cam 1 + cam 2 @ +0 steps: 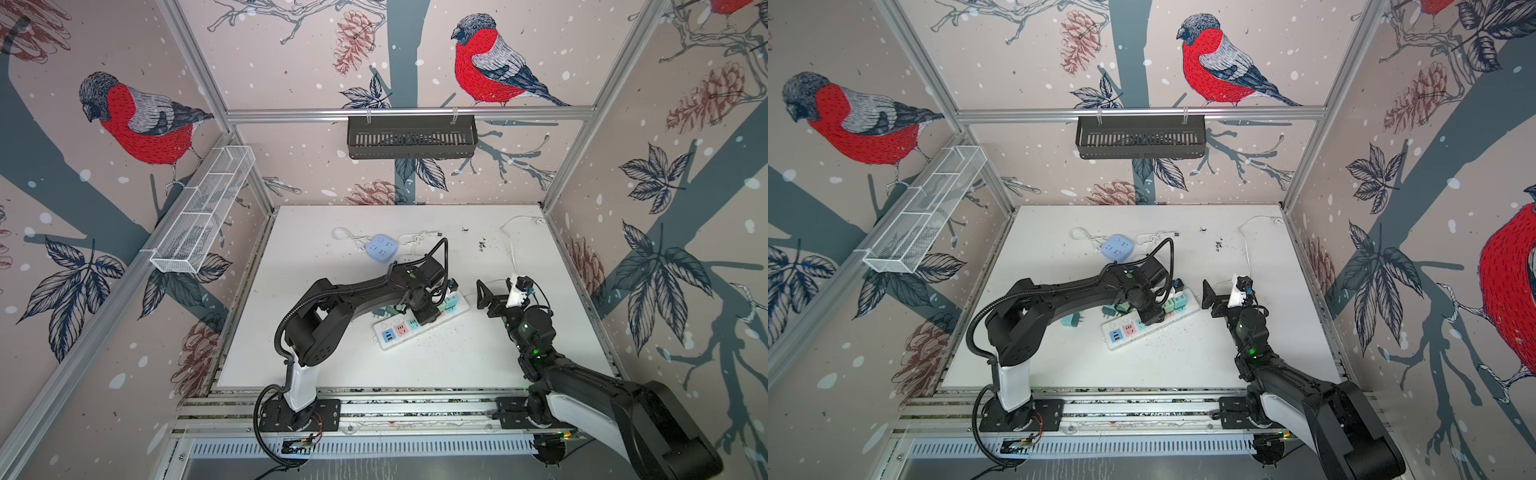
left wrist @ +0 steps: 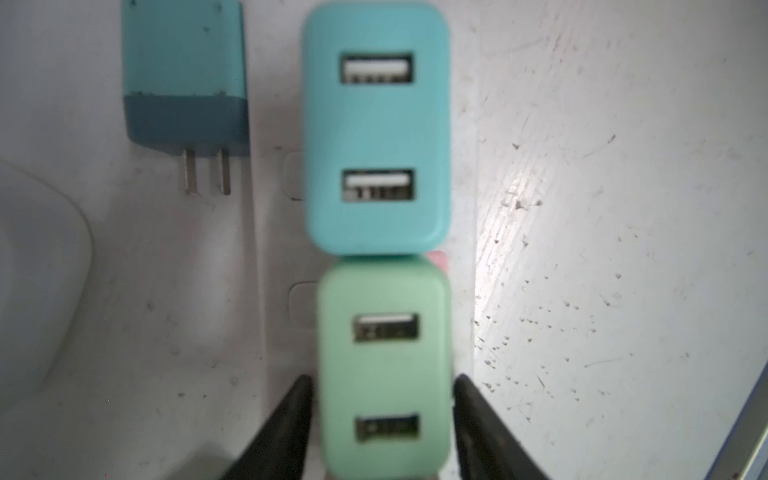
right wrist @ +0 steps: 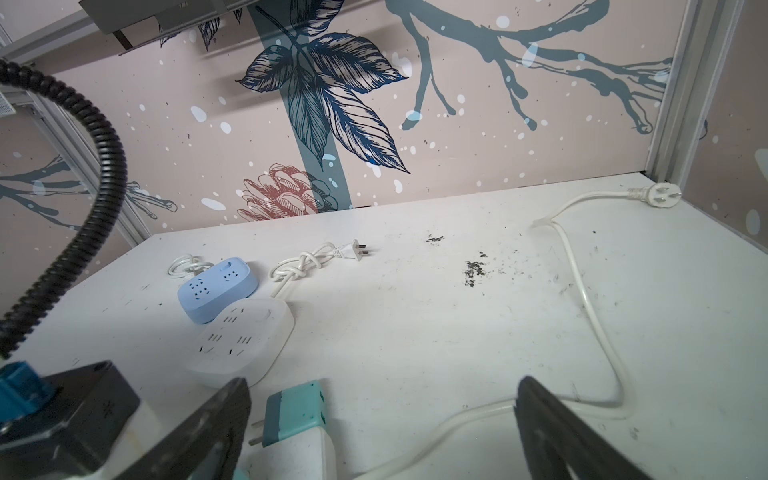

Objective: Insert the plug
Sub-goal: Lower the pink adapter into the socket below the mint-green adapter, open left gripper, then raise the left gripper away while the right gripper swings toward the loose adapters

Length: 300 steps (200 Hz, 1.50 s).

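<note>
— White strip (image 1: 400, 338), mid-table. And the right gripper (image 3: 384, 382)?
— Jaws wide apart, empty. On the left gripper (image 2: 384, 380) they stand just off the green plug (image 2: 384, 370) (it sits in the strip, touching a blue-green plug (image 2: 376, 124)).

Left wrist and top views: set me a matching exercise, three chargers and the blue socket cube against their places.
1. mint charger
2. turquoise charger
3. two-tone charger
4. blue socket cube

a. on its side, prongs bare
b. far part of the table
c. between the fingers of the left pincer
d. standing against the mint one

Pairs: 1-c; 2-d; 3-a; 4-b
</note>
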Each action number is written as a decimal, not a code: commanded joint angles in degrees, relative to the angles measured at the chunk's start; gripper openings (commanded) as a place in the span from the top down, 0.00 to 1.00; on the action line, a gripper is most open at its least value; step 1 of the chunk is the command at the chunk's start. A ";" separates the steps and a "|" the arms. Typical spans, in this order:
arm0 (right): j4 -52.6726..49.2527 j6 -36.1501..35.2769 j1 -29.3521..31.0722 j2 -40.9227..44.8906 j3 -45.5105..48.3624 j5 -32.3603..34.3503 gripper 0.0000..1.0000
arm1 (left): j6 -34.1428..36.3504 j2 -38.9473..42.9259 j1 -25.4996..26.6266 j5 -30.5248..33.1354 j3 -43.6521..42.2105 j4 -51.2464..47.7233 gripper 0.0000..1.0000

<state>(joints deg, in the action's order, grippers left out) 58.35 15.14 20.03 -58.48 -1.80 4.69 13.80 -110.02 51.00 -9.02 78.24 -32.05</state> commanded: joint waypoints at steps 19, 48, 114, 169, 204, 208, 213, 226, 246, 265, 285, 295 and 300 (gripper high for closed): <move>1.33 0.59 0.08 -0.07 -0.37 0.75 0.00 | 0.90 4.98 1.02 1.70 -2.33 1.20 0.02; 1.31 0.68 0.09 -0.22 -0.48 1.18 0.00 | 1.58 11.44 1.29 1.59 -4.59 4.36 0.02; 0.96 1.47 0.08 -0.73 -0.86 3.13 0.00 | -3.09 41.63 1.14 19.42 -26.89 35.40 0.02; 0.18 0.28 0.79 -2.93 -2.62 2.80 0.00 | 1.54 73.90 -0.44 28.12 -64.89 81.01 0.02; -0.43 0.67 0.90 -2.11 -2.83 5.64 0.00 | -3.40 71.53 -8.73 21.37 -66.78 80.22 0.02; -0.43 0.90 0.93 -1.85 -3.01 6.26 0.00 | -3.74 70.81 -9.30 21.15 -67.20 80.90 0.02; -1.04 1.97 1.06 -1.55 -3.36 7.64 0.00 | -4.31 69.98 -9.80 21.63 -68.02 82.29 0.02; -7.08 7.22 1.16 -0.10 -6.29 13.81 0.00 | -5.11 68.47 -10.37 23.52 -71.13 88.86 0.02; -26.89 17.85 1.37 2.41 -16.17 18.91 0.00 | -6.63 67.08 -11.92 25.02 -72.96 94.82 0.02; -43.76 27.70 3.17 3.84 -25.39 26.41 0.00 | -9.75 64.87 -14.81 23.95 -71.16 90.87 0.02; -46.51 31.89 3.52 6.21 -27.69 22.56 0.00 | -12.58 62.04 -17.75 21.65 -69.38 87.55 0.01; -43.87 31.82 3.28 7.55 -26.60 19.46 0.00 | -13.80 61.36 -18.53 22.17 -68.86 86.27 0.02; -43.37 31.69 3.02 8.02 -26.46 17.86 0.01 | -14.57 61.16 -18.59 23.35 -68.65 86.14 0.02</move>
<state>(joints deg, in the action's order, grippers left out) 21.76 40.32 23.44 -52.58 -28.53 25.43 4.08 -47.64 33.67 14.15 8.16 54.04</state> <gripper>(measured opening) 0.995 0.985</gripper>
